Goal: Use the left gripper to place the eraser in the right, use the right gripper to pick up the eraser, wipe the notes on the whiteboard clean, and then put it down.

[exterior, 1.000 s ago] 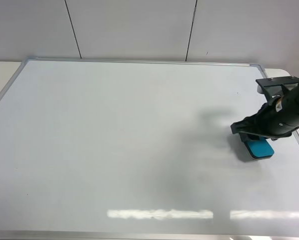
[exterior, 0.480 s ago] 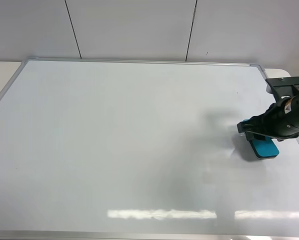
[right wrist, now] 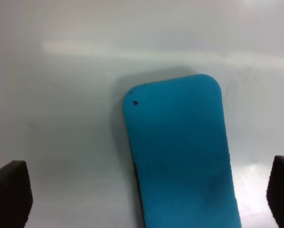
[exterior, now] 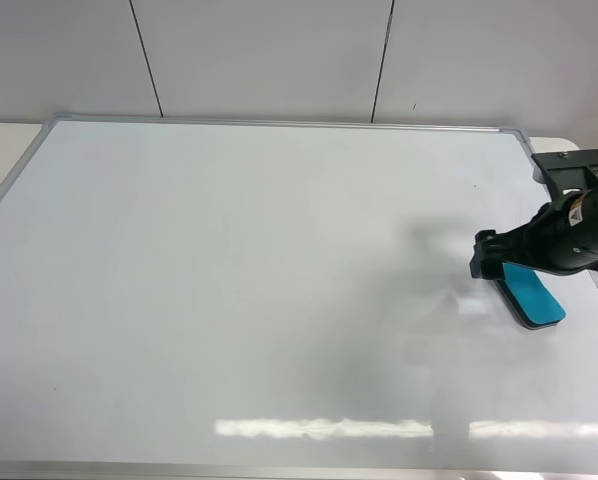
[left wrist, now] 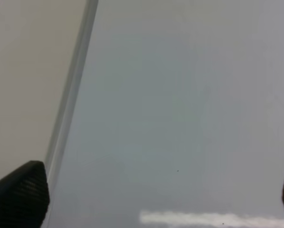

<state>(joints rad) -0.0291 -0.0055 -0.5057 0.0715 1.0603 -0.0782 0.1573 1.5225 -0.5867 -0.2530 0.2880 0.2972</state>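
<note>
Seemingly put-down done: right gripper (right wrist: pixel 146 190) spread above eraser (exterior: pixel 532 292), whiteboard (exterior: pixel 229 300) at 3 o'clock; next, retract.

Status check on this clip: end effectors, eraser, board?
Right end effector open, above the eraser. Eraser flat on whiteboard, released. Left end effector open, empty. No notes visible.

Eraser (exterior: pixel 532 295) lies flat on the whiteboard (exterior: pixel 229 300), directly under the right gripper (exterior: pixel 499 262), between its spread fingers, touching neither, close to the board's right edge.
</note>
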